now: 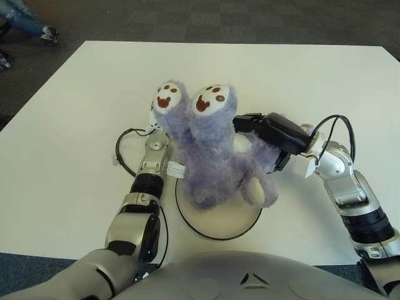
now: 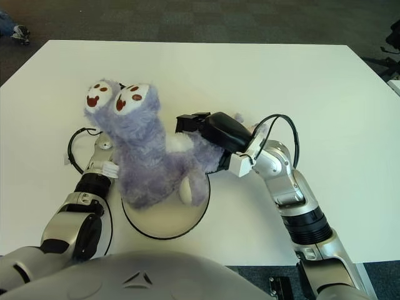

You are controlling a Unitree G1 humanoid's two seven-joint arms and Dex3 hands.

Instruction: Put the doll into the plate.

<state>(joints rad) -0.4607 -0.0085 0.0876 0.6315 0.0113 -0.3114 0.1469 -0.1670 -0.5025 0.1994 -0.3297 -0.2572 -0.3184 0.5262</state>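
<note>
While the purple plush doll point(image 1: 212, 159) is filling the middle of the frame, both robot hands are pressing against it from either side. The doll is fuzzy and lavender, with two raised feet pointing toward the upper middle of the frame, each showing a white sole with dark red paw marks. Its lower body is sitting on the far part of a round white plate point(image 1: 220, 220) with a thin dark rim, just below the center of the frame; the near half of the plate is showing bare.

The left hand point(image 1: 156, 119) is sitting at the doll's left edge, mostly hidden behind the fur, so whether its fingers are closed is impossible to tell. Its silver forearm is running down toward the lower left, with a black cable point(image 1: 124, 145) looping beside the wrist over the white table point(image 1: 75, 112).

The right hand point(image 1: 269, 130), black and bulky, is reaching in from the right of center, its fingers wrapping into the doll's fur in a grip. Its silver arm is bending away toward the lower right corner, another black cable arching above the wrist.

Dark carpet point(image 1: 250, 19) is stretching across the top of the frame beyond the table.
</note>
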